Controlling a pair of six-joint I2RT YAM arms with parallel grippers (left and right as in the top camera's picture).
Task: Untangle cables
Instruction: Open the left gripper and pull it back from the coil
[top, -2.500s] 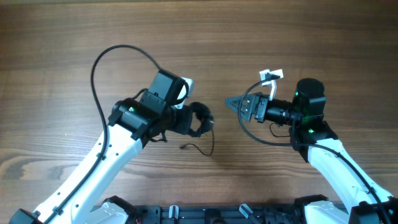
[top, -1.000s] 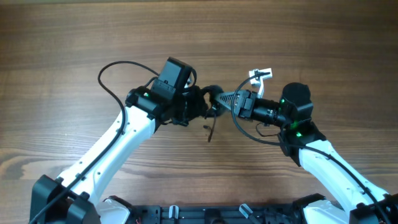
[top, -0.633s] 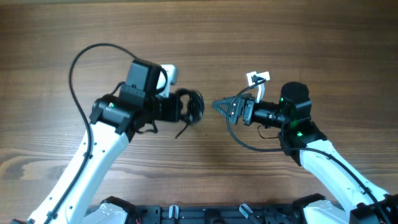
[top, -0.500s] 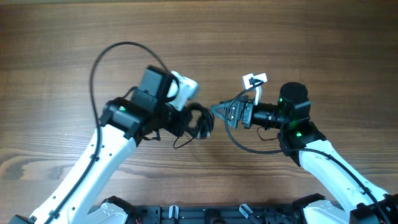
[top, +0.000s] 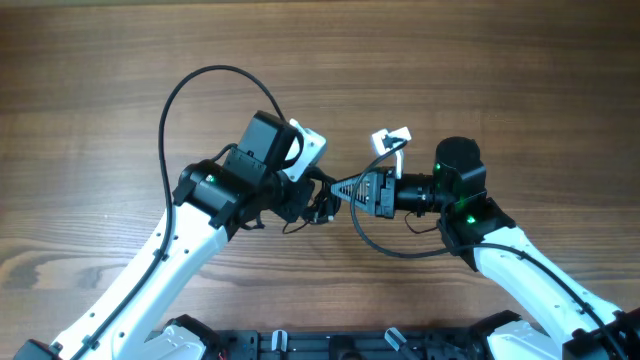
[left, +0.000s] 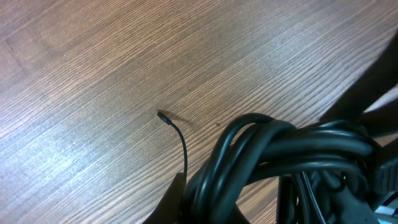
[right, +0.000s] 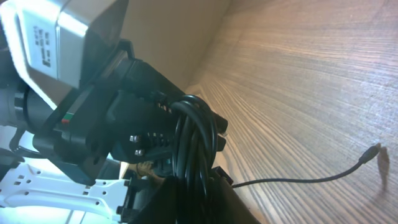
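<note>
**Meeting at the knot, mid-bench**

Holding the cables (top: 322, 203) is my left gripper (top: 308, 198), its fingers closed on the thick black bundle. The bundle is lifted off the bench (top: 480, 60), about midway between the left and right edges and somewhat toward the edge where my arm bases sit.

From my left wrist, the coils (left: 280, 149) fill the lower right of the view, wound tightly over one another.

One loose strand (left: 165, 116) curls out of the bundle toward the wood and ends in a small plug.

My right gripper (top: 336, 189) points at the left one, its tip right against the bundle. From that wrist the coils (right: 196, 143) run down between my fingers. I cannot tell whether they pinch a strand.
</note>
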